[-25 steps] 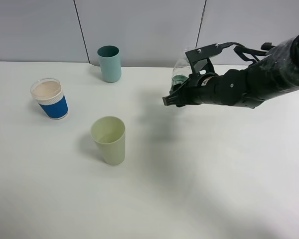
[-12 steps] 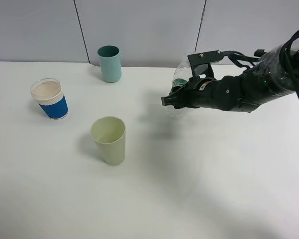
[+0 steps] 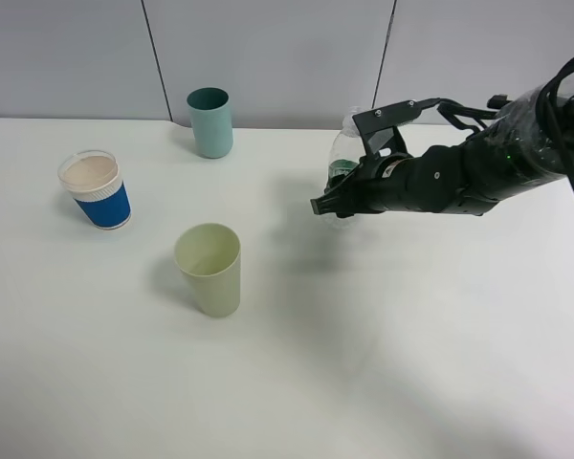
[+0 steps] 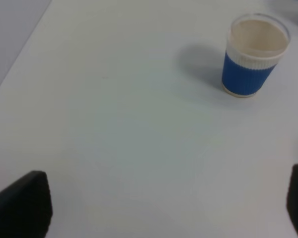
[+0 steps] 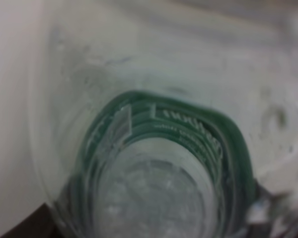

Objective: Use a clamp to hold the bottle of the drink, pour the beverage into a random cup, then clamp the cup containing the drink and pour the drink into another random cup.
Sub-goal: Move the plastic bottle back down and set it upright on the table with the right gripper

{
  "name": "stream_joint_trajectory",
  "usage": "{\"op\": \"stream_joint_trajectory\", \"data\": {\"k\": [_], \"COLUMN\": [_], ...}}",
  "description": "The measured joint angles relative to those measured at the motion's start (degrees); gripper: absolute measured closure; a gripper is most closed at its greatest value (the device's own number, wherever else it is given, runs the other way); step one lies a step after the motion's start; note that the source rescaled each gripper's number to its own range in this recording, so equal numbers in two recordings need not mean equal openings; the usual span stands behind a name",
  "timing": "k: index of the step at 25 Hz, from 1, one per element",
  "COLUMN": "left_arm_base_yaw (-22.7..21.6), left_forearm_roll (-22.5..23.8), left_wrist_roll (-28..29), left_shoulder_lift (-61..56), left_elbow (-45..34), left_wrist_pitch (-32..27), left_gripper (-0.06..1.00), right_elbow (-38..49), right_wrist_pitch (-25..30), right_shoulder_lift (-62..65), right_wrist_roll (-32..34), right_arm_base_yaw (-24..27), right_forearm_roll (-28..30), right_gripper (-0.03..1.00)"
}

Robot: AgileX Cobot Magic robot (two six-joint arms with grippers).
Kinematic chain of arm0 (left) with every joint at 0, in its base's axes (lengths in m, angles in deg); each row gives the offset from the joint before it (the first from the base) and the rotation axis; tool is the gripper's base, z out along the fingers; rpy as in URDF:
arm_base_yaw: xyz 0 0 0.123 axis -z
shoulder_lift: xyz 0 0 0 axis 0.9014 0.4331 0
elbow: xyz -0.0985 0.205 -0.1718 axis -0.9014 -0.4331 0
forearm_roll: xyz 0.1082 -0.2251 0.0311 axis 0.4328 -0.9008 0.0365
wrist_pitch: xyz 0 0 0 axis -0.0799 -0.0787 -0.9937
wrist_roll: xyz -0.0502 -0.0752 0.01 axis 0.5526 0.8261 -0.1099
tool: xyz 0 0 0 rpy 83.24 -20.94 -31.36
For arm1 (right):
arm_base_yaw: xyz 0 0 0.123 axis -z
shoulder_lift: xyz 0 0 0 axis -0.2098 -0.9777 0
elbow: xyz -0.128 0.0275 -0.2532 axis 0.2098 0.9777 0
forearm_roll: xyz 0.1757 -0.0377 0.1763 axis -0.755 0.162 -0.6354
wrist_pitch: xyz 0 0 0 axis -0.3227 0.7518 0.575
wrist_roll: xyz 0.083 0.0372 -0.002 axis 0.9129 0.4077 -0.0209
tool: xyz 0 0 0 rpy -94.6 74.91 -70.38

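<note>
The right gripper (image 3: 327, 203) reached in from 3 o'clock across the white table (image 3: 411, 363) and its jaws were clamped on the bottle (image 3: 342, 164), gripping it low on the body, below the green label (image 3: 343, 170). The bottle sat at about 2 o'clock from the middle of the table in the high view. Its long axis ran close to upright, with the open neck pointing up and the base down; a slight lean could not be ruled out from that angle. In the right wrist view the bottle (image 5: 154, 163) filled the picture, blurred, with the label (image 5: 228, 136) curving round it. No liquid could be made out inside. From the bottle, the pale green cup (image 3: 210, 270) stood well apart at about 8 o'clock, upright with its mouth up. The blue paper cup (image 3: 96, 191) (image 4: 253, 59) stood further off at 9 o'clock, and the teal cup (image 3: 210, 121) between 9 and 10 o'clock near the back wall. The left gripper (image 4: 159, 210) showed only in its own wrist view, its jaws spread wide with bare table between them and nothing held.
</note>
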Motion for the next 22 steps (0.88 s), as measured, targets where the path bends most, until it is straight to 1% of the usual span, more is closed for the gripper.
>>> {"op": "stream_joint_trajectory", "data": {"k": [12, 13, 14, 16, 17, 18, 20, 22], "left_arm_base_yaw": [0.0, 0.0, 0.0, 0.0, 0.0, 0.0, 0.0, 0.0], "left_forearm_roll": [0.0, 0.0, 0.0, 0.0, 0.0, 0.0, 0.0, 0.0], "left_wrist_roll": [0.0, 0.0, 0.0, 0.0, 0.0, 0.0, 0.0, 0.0], "left_shoulder_lift": [0.0, 0.0, 0.0, 0.0, 0.0, 0.0, 0.0, 0.0], "left_elbow": [0.0, 0.0, 0.0, 0.0, 0.0, 0.0, 0.0, 0.0], "left_wrist_pitch": [0.0, 0.0, 0.0, 0.0, 0.0, 0.0, 0.0, 0.0], "left_gripper": [0.08, 0.08, 0.08, 0.08, 0.08, 0.08, 0.08, 0.08], "right_elbow": [0.0, 0.0, 0.0, 0.0, 0.0, 0.0, 0.0, 0.0], "right_wrist_pitch": [2.44, 2.46, 2.46, 2.89, 2.78, 2.58, 1.72, 1.54], "right_shoulder_lift": [0.06, 0.06, 0.06, 0.06, -0.02, -0.02, -0.02, 0.04], "right_wrist_roll": [-3.36, -3.61, -3.67, -3.78, -3.78, -3.78, -3.78, -3.78], "right_arm_base_yaw": [0.0, 0.0, 0.0, 0.0, 0.0, 0.0, 0.0, 0.0], "right_forearm_roll": [0.11, 0.16, 0.25, 0.3, 0.3, 0.3, 0.3, 0.3], "right_gripper": [0.97, 0.95, 0.84, 0.51, 0.31, 0.17, 0.05, 0.0]}}
